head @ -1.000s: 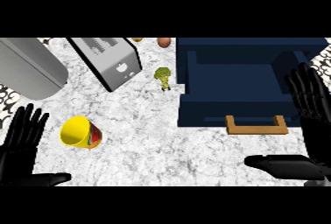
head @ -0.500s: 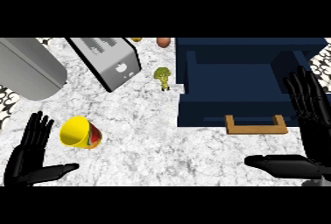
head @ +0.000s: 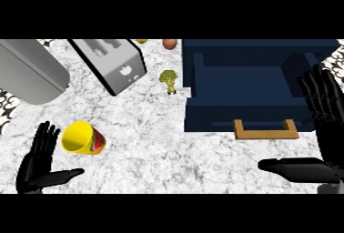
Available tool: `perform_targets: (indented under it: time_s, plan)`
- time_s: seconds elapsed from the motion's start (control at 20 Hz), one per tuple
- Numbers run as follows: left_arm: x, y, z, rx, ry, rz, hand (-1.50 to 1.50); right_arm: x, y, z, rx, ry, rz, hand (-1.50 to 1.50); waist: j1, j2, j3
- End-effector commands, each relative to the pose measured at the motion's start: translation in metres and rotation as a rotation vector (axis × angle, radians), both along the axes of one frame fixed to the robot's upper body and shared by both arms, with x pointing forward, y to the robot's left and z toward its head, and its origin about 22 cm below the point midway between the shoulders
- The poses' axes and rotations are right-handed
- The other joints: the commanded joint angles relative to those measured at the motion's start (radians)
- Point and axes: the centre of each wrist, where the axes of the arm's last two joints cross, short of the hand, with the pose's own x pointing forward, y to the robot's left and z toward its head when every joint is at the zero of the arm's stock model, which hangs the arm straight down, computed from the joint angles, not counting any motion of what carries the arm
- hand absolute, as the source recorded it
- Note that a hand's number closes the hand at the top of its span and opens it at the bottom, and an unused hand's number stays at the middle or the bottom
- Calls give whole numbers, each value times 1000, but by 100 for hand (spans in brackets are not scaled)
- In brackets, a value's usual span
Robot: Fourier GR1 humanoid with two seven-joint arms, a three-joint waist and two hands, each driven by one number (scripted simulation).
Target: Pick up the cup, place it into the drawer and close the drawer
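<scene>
Both hands were black and glossy, with long segmented fingers and a thick thumb. The left hand [head: 39,169] appeared narrower, its fingers slim and ridged. The right hand [head: 322,132] looked larger, with blocky segments along its fingers and a grey wrist piece at the bottom corner.

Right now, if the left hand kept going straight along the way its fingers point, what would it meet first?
The grey appliance: the left hand points up the view, passing just left of the yellow cup. Beyond lies bare counter, then the grey appliance. Height above the counter is unclear, so the cup might be grazed.
</scene>
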Motion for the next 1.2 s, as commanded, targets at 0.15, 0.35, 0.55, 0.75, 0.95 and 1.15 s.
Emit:
perform_targets:
  time_s: [0.15, 0.35, 0.55, 0.75, 0.95, 1.15]
  plan:
    - [-4, 3, -33, -17, -34, 26, -150, -19, 14, -5, -7, -8, 0, -150, -6, 1, -1]
    - [15, 9, -26, -23, -48, 32, -150, -7, 3, 10, -8, 6, 8, -150, -5, 1, -1]
    - [-3, 4, -41, -2, -51, 16, -150, 0, -1, -4, 6, -3, 33, -150, -11, 5, -2]
    - [15, 14, -27, -8, -51, 0, -150, -5, 10, 10, -8, -4, 37, -150, -13, 4, -2]
    - [25, 4, -26, -18, -70, -10, -150, -5, 1, -3, -9, 13, 30, -150, -16, 6, -2]
    - [17, 16, -25, -29, -92, -20, -150, 0, 18, -6, -9, 10, 34, -150, -15, 7, -3]
